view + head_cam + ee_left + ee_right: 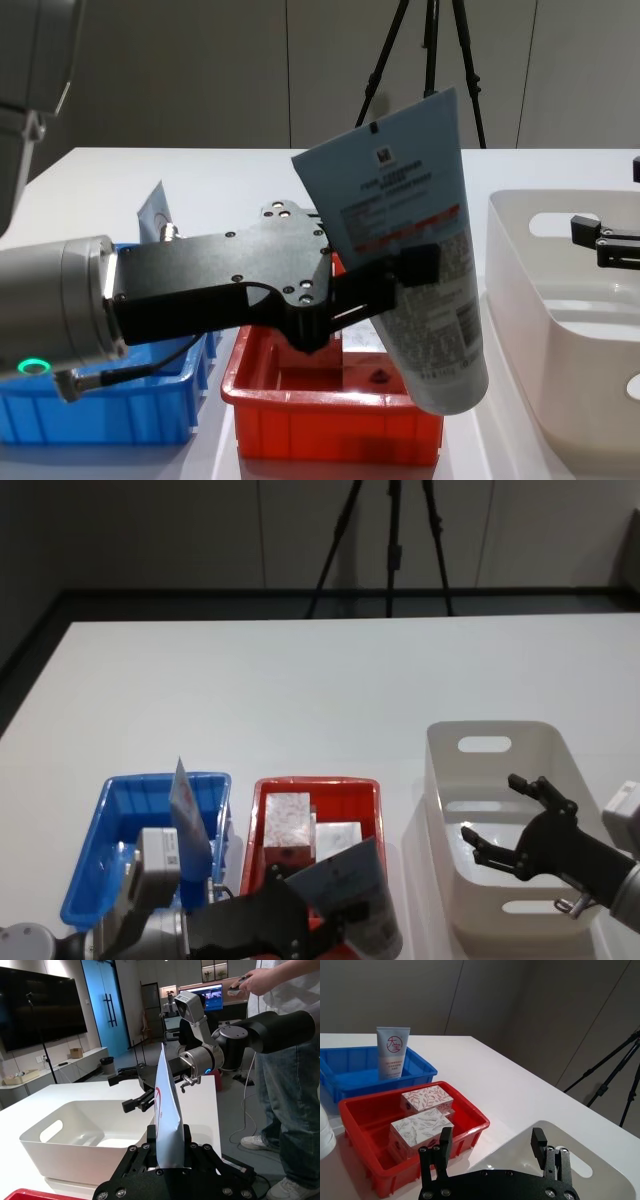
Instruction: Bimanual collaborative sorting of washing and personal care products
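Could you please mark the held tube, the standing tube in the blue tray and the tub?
held tube (400, 190), chest view, printed body
standing tube (392, 1052), right wrist view, printed front
tub (535, 755), head view, far wall

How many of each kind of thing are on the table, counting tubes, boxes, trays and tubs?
Pale-blue tubes: 2, one held in the left gripper, one standing in the blue tray
Patterned white boxes: 2 visible in the red tray; any beneath cannot be told
Trays: 2
Beige tub: 1
Total: 7
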